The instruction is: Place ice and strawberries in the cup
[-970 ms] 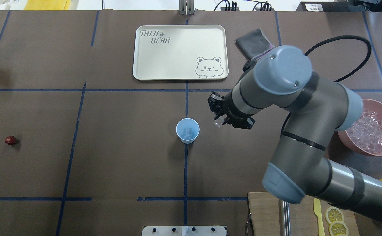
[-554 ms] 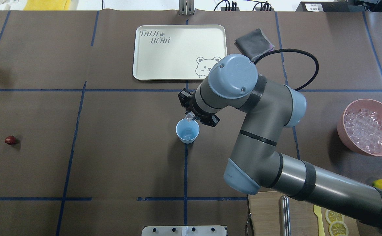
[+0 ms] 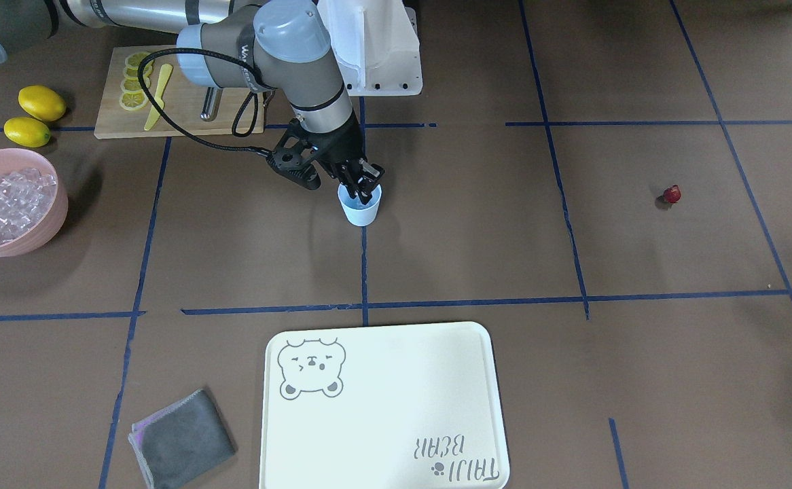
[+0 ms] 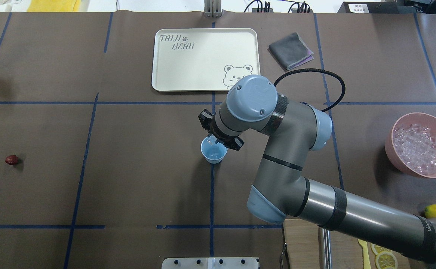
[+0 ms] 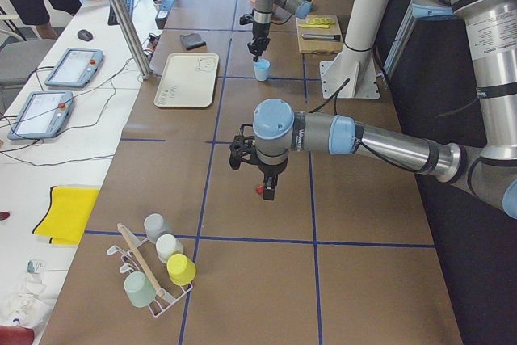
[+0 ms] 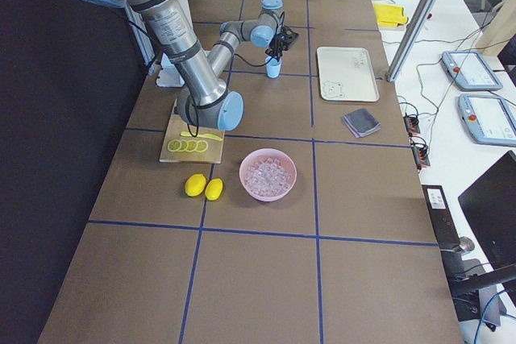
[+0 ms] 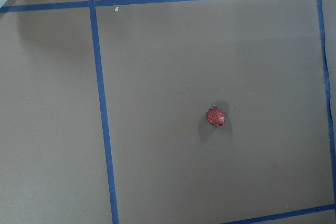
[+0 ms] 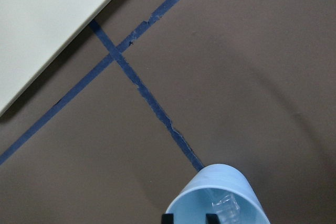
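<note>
Right end effector [image 4: 213, 139] over blue cup [image 4: 207, 157] rim, fingertips [image 8: 168, 217] apart; can't tell if pinching ice [image 8: 226, 204]. Centre over mouth, release low.

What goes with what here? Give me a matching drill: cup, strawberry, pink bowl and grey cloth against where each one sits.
Things
1. cup
2. strawberry
3. pink bowl
4. grey cloth

Places
A. flat on the table, beside the tray
B. by itself, far over on the robot's left side
C. right under the right hand, on a blue tape line
D. full of ice, near the lemons

Pairs: 1-C, 2-B, 3-D, 4-A
</note>
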`<move>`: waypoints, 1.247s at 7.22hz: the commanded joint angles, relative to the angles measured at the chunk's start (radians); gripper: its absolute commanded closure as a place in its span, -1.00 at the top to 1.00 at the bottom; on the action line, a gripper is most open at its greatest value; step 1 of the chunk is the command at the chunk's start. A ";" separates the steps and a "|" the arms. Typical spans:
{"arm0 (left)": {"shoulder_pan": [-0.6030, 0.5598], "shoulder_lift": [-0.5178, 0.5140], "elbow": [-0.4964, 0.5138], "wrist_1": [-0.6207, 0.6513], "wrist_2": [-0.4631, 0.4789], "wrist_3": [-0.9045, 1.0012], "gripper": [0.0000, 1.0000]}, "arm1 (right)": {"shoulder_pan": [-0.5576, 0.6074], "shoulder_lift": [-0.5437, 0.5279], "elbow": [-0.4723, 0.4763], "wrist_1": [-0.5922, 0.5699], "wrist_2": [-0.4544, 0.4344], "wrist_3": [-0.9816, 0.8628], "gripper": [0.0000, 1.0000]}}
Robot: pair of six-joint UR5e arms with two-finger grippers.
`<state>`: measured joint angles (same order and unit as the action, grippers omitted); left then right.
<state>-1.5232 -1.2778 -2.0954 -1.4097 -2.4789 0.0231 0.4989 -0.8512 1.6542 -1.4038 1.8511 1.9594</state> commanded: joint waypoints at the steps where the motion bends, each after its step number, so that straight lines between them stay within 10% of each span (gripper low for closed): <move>1: 0.000 0.000 0.000 0.000 0.000 0.000 1.00 | -0.002 -0.006 0.001 0.000 0.000 0.000 0.00; 3: 0.000 0.000 0.000 -0.002 0.000 0.000 1.00 | 0.001 -0.008 0.010 -0.001 0.007 0.000 0.29; 5: 0.001 0.000 0.000 -0.002 0.000 -0.002 1.00 | 0.102 -0.163 0.254 -0.073 0.122 -0.002 0.30; 6: 0.002 0.000 0.000 -0.002 0.000 -0.002 1.00 | 0.225 -0.255 0.366 -0.114 0.255 -0.092 0.99; 9: 0.002 -0.006 0.002 -0.002 0.009 0.000 1.00 | 0.442 -0.614 0.537 -0.133 0.419 -0.488 1.00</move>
<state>-1.5217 -1.2804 -2.0951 -1.4113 -2.4756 0.0218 0.8435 -1.2965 2.1221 -1.5324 2.2024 1.6631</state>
